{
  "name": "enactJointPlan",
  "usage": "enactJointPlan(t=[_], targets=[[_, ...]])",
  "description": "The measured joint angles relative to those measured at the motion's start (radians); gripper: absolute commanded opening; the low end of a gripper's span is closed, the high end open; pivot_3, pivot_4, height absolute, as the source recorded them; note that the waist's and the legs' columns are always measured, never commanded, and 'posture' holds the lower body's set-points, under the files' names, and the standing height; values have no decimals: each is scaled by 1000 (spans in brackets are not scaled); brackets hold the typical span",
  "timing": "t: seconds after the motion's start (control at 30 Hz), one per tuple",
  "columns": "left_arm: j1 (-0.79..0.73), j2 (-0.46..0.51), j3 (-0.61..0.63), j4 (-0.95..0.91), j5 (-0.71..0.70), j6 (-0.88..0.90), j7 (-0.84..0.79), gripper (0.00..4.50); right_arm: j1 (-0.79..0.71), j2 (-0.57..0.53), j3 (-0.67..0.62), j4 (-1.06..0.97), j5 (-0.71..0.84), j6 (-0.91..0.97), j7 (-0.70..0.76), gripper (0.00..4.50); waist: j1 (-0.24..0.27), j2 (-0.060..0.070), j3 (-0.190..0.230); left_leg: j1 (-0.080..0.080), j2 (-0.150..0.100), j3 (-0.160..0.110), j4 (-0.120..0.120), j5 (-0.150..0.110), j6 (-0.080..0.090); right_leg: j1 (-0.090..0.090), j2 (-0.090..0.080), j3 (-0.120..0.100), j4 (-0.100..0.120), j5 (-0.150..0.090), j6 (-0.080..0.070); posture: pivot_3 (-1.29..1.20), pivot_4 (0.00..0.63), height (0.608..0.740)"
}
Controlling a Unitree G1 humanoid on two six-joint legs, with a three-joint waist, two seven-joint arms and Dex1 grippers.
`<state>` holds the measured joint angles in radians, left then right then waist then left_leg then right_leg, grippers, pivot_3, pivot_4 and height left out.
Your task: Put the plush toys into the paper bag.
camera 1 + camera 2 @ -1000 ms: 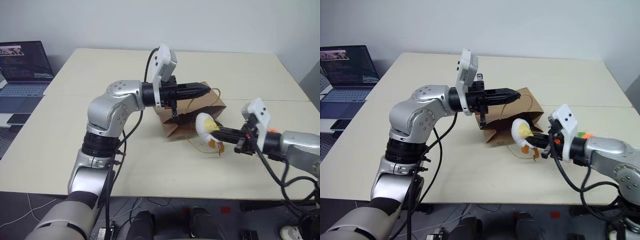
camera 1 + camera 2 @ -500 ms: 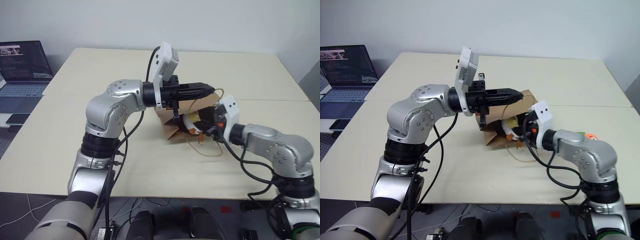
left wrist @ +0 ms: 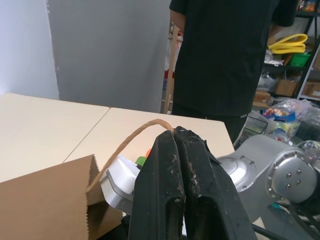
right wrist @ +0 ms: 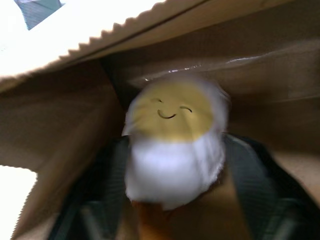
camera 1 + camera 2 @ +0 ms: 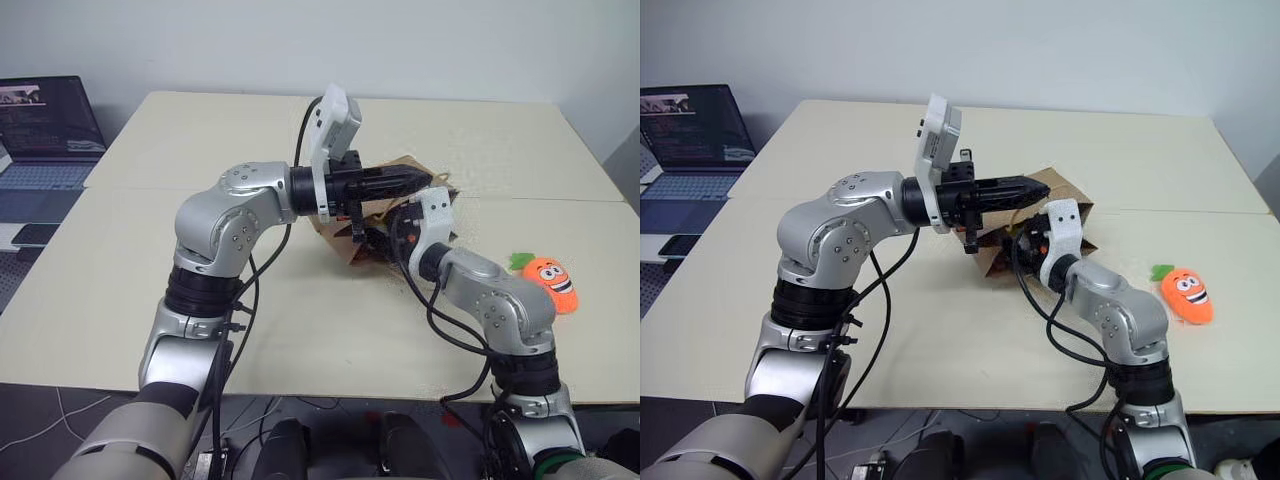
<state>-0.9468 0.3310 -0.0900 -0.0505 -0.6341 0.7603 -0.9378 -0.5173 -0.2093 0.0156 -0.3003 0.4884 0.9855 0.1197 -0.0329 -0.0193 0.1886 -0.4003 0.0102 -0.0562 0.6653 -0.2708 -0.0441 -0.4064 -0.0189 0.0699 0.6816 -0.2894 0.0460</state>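
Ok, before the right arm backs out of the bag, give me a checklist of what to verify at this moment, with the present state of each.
1. Paper bag mouth held open: ok, left gripper is shut on the bag's handle, lifting it.
2. Egg toy inside the bag: ok, paper walls surround it in the right wrist view.
3. Right gripper released the egg: under way, the fingers are opening, one on each side of the toy.
4. Carrot toy ready for pickup: ok, lying on the table to the robot's right, apart from the bag.
5. Bag stable: cannot tell.
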Motion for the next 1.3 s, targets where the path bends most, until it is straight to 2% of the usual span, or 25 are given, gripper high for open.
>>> enactJointPlan(t=[0.03, 0.17, 0.3, 0.43, 0.57, 0.67, 0.77, 0.93, 1.03, 1.3], targets=[[0, 0, 0, 1, 0, -1, 6, 0, 1, -5, 0, -12, -2, 0, 2, 4439, 0, 0, 0, 0, 0, 0, 0, 0, 0, 0, 0, 0, 0, 0, 0, 0, 150, 740], [0, -3, 0, 9, 4, -5, 24, 0, 1, -72, -7, -84, 3, 22, 31, 4439, 0, 0, 0, 0, 0, 0, 1, 0, 0, 0, 0, 0, 0, 0, 0, 0, 150, 740], [0, -5, -1, 16, 15, -14, 34, 0, 1, -180, -51, -172, 53, 124, 83, 4439, 1, 0, 0, 0, 0, 0, 1, 0, 0, 0, 0, 0, -1, 0, 0, 0, 150, 740], [2, -7, -1, 23, 23, -28, 36, 0, 1, -306, -142, -253, 149, 249, 160, 4439, 1, 0, 0, 0, 0, 0, 0, 0, 0, 0, 0, 0, -1, 0, 0, 0, 150, 740], [8, -14, -3, 24, 30, -34, 36, 0, 0, -448, -292, -300, 284, 361, 261, 4439, 2, 0, 0, 0, -1, 1, 1, 0, 0, 1, 0, 0, -1, 0, 0, 0, 150, 740], [20, -26, -8, 22, 31, -43, 35, 0, 42, -584, -401, -291, 294, 332, 320, 4439, 5, 0, 0, 0, -1, 2, 1, 0, 1, 2, 0, 1, -2, 0, 0, 0, 150, 740], [36, -31, -12, 24, 38, -49, 35, 0, 184, -689, -468, -253, 182, 203, 339, 4439, 7, -1, 0, 0, -1, 2, 1, 0, 1, 2, 0, 1, -2, 0, 0, 0, 150, 740], [43, -52, -23, 23, 45, -65, 34, 0, 416, -694, -490, -152, 40, 41, 361, 4439, 6, -1, 0, 0, -1, 4, 2, 0, 1, 2, 0, 3, -1, 0, 0, 0, 150, 740], [47, -62, -25, 22, 46, -72, 34, 0, 502, -684, -511, -101, 5, -17, 385, 4439, 2, -1, 0, 1, 0, 6, 2, 0, 1, 2, 0, 3, -2, 0, 0, 0, 150, 740], [55, -63, -29, 22, 51, -76, 33, 0, 533, -646, -523, 77, -10, -81, 410, 4439, 1, 0, -1, 1, 0, 6, 8, 0, 1, 4, 0, 3, 0, 1, 1, 0, 150, 740]])
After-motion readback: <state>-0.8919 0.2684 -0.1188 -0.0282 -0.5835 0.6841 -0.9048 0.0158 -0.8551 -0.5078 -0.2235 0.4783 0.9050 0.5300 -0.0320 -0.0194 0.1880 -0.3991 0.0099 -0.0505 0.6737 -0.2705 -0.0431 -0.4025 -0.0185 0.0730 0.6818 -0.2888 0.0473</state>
